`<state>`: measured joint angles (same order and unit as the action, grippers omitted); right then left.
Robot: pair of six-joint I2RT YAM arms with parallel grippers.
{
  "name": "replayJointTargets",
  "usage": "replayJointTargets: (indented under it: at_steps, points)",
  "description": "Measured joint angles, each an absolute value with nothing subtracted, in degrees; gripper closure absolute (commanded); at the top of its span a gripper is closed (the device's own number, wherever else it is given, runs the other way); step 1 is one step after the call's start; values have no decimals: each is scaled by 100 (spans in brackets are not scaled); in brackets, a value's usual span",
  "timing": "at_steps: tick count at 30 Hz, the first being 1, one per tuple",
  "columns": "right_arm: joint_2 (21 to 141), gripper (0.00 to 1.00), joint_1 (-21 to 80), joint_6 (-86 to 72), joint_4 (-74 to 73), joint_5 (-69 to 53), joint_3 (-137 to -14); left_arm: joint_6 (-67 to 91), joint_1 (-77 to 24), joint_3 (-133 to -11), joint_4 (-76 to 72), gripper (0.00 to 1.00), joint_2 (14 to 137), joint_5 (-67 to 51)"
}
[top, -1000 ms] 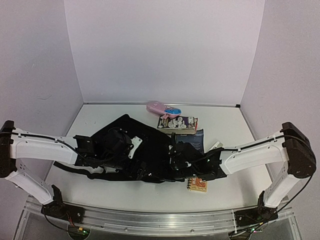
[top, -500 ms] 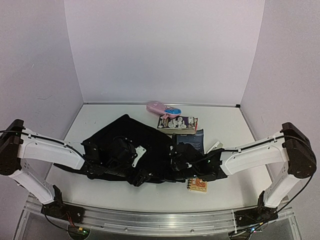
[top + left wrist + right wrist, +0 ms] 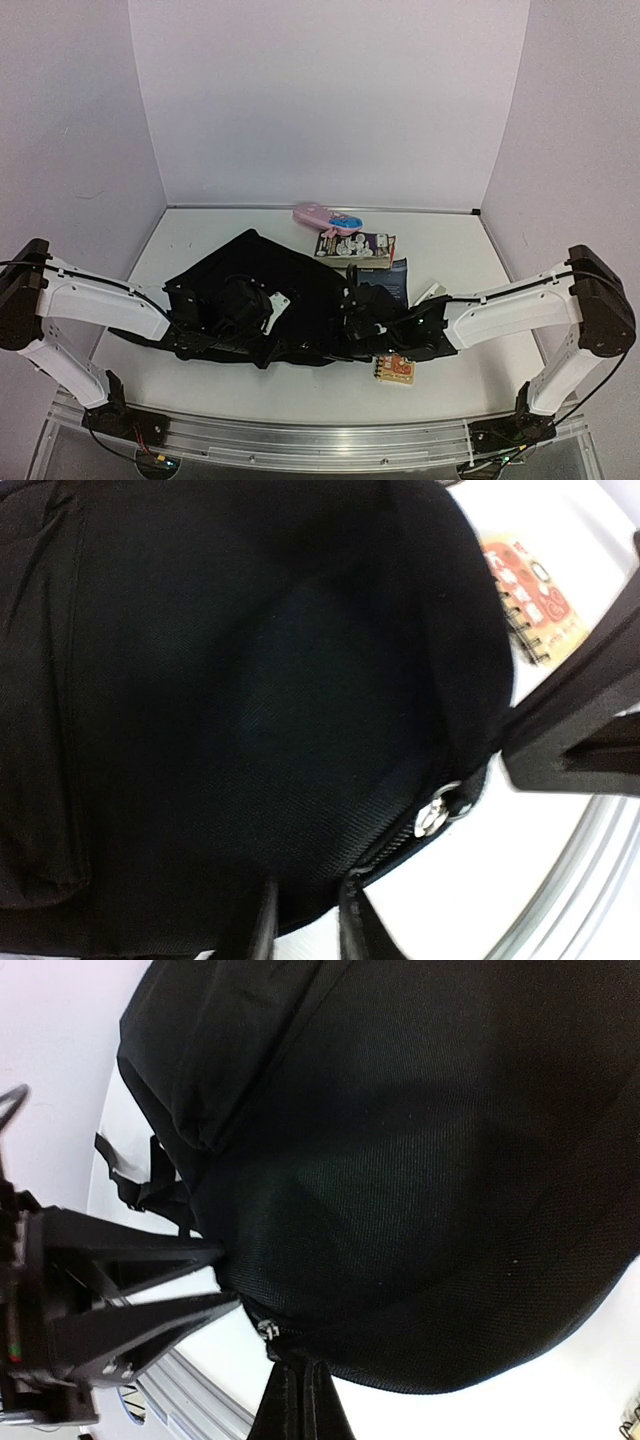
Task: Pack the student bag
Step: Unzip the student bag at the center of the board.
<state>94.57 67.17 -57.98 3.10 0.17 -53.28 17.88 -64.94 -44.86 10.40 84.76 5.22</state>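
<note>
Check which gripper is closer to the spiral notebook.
Right. The right gripper pinches the near edge of the student bag beside the spiral notebook; the left gripper sits farther along that edge.

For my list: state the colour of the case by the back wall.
The case is pink with a blue patch, clearest in the top external view.

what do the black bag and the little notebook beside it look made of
The student bag looks like soft black woven fabric, matte: fine weave grain and limp folds, probably nylon or polyester. The notebook seems printed card or paper, with a wire spiral along one edge.
</note>
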Motion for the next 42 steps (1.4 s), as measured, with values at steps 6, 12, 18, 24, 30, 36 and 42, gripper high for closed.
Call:
replayJointTargets:
  at_steps: [6,12,18,24,30,36,42]
  points:
    - [9236,100,6718,-5797,-155,425,-5453,1790,-6524,-4471,927,100,8495,763]
    - [9219,100,6682,-5795,-894,868,-5741,1836,-6536,-4383,776,100,8493,810]
    - [9060,100,6271,-5727,-1156,766,-5701,2085,-6568,-4274,530,100,8365,849]
    - [8665,100,5834,-5568,-1345,760,-5610,2680,-6571,-4128,739,100,7907,1199]
    - [8576,100,5653,-5256,-1504,735,-5613,3065,-6569,-3980,1223,100,7485,1409]
    - [8571,100,5461,-5064,-1580,767,-5612,3196,-6567,-3641,1538,100,6723,1370]
    - [8581,100,4993,-4661,-1546,653,-5634,3365,-6565,-3481,1756,100,6063,1127]
